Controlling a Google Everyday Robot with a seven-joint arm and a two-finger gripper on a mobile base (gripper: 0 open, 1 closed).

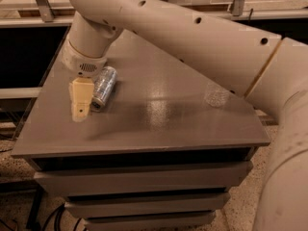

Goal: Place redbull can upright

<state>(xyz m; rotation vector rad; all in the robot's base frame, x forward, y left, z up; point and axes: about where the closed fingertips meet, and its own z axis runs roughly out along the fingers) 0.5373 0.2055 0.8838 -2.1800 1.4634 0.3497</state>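
The gripper (83, 100) hangs over the left part of the table (183, 124), just beside the redbull can (104, 86), which lies on its side there; whether the gripper is apart or clamped cannot be determined.

The redbull can (103, 87) lies on its side on the desk (178, 117), over on the left half. The gripper (81, 104) hangs just left of the can, right alongside it. The arm (192, 35) sweeps in from the right, crossing above the desk's back edge. Drawers (144, 182) stack beneath the top.
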